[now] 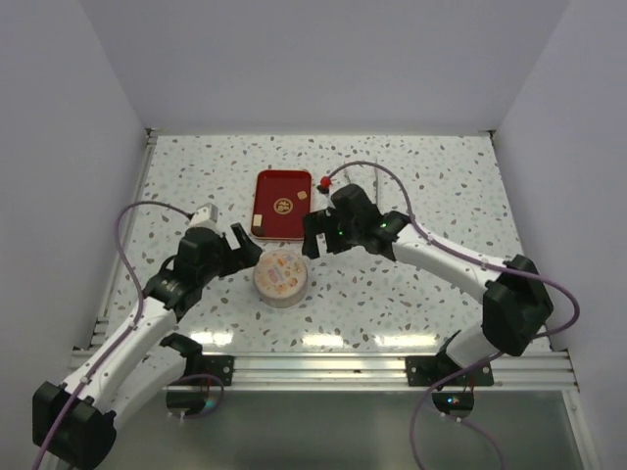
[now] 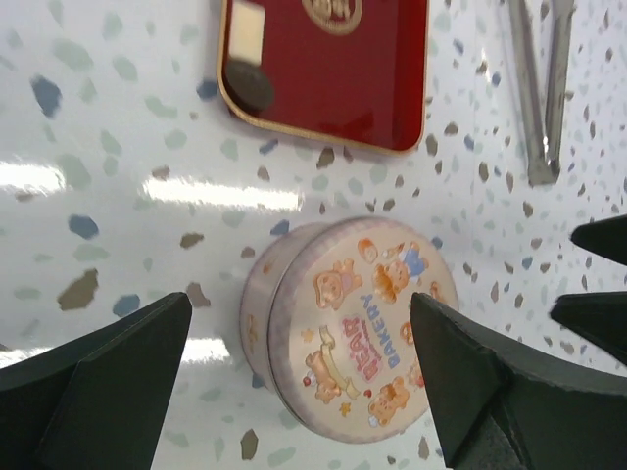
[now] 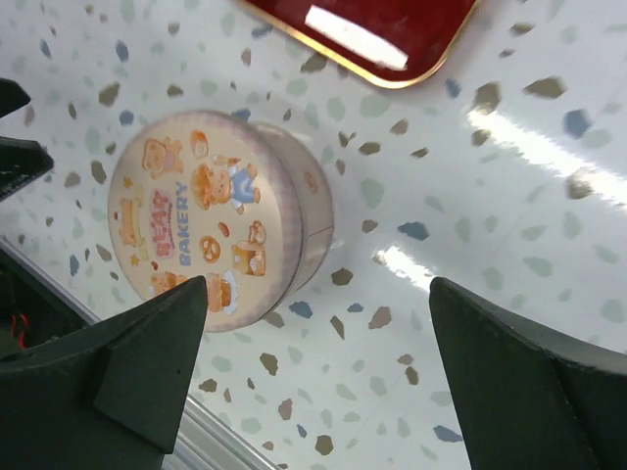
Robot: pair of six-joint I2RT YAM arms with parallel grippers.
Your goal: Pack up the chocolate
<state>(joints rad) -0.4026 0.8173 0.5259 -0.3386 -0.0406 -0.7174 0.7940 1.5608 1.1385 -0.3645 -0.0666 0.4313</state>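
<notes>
The round tin stands closed under its pale lid printed with bears, just in front of the red tray. Chocolate lies on the tray: a cream piece and a dark round piece at its left edge, and a tan piece near its right corner. My left gripper is open just left of the tin, its jaws wide above the table without touching the tin. My right gripper is open and empty to the right of the tin.
Metal tweezers lie on the speckled table right of the tray. A small red knob on my right arm shows beside the tray's far right corner. White walls close the table on three sides, and an aluminium rail runs along the near edge.
</notes>
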